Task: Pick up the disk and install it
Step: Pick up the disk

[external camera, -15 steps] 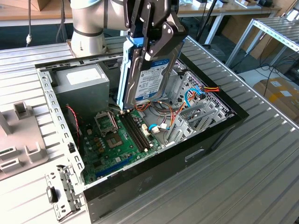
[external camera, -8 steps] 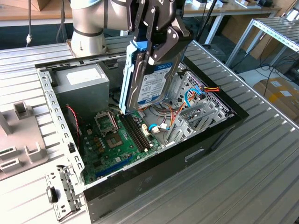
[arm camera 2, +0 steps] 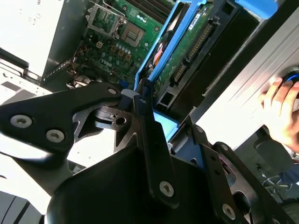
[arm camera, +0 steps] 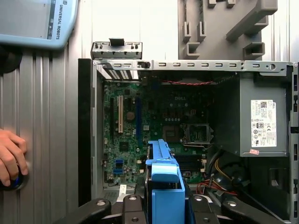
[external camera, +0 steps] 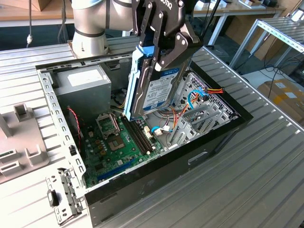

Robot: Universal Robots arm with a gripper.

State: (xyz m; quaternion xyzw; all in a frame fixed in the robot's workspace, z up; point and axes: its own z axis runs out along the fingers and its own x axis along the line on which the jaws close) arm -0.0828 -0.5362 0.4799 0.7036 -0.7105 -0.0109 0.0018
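Observation:
The disk [external camera: 160, 92] is a silver hard drive with a white and blue label, set in a light-blue plastic carrier [external camera: 135, 80]. It hangs on edge, tilted, above the middle of the open computer case [external camera: 156, 164]. My gripper [external camera: 159, 51] is shut on the disk's upper end. In the second wrist view the disk's green circuit side [arm camera 2: 189, 44] and blue carrier rail [arm camera 2: 156, 58] reach away from my black fingers [arm camera 2: 145, 121] toward the motherboard. In the first wrist view the blue carrier [arm camera: 163, 184] stands over the motherboard [arm camera: 133, 133].
Inside the case are a grey power-supply box [external camera: 88, 83], a green motherboard [external camera: 111, 147] and a metal drive cage [external camera: 202, 118] with coloured cables. A person's hand [arm camera: 9, 156] rests on the ribbed table beside the case. A loose metal bracket [external camera: 61, 197] lies by the case's near corner.

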